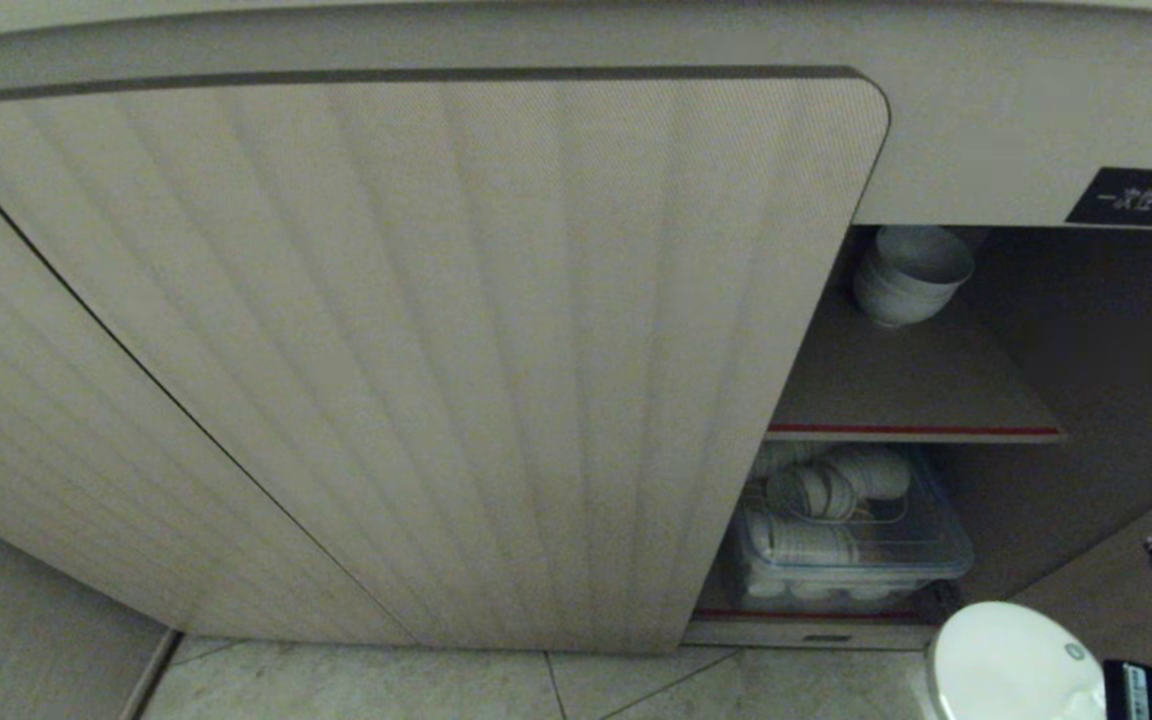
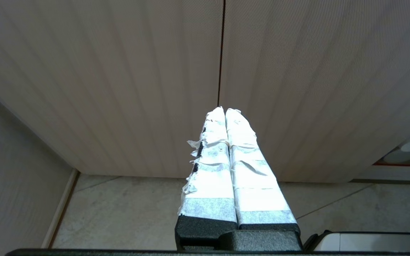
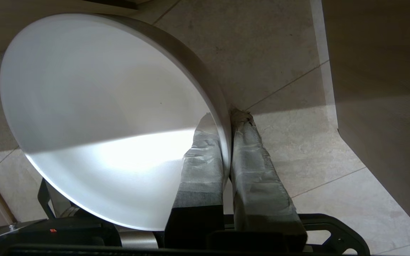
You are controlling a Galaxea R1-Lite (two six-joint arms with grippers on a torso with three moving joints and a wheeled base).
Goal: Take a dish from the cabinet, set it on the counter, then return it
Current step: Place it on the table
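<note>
My right gripper point(image 3: 224, 115) is shut on the rim of the dish point(image 3: 101, 117), a plain white bowl, with one finger inside the bowl and the other outside. In the head view the dish point(image 1: 1011, 665) hangs low at the bottom right, above the tiled floor and in front of the open right compartment of the cabinet point(image 1: 416, 350). My left gripper point(image 2: 225, 109) is shut on nothing and points at the ribbed cabinet doors. The counter is out of view.
A ribbed door lies flat across the middle of the head view. On the upper brown shelf point(image 1: 916, 400) sits a stack of white bowls point(image 1: 911, 272). A clear bin point(image 1: 851, 545) of more bowls fills the lower shelf. A black label point(image 1: 1141, 197) sits above the opening.
</note>
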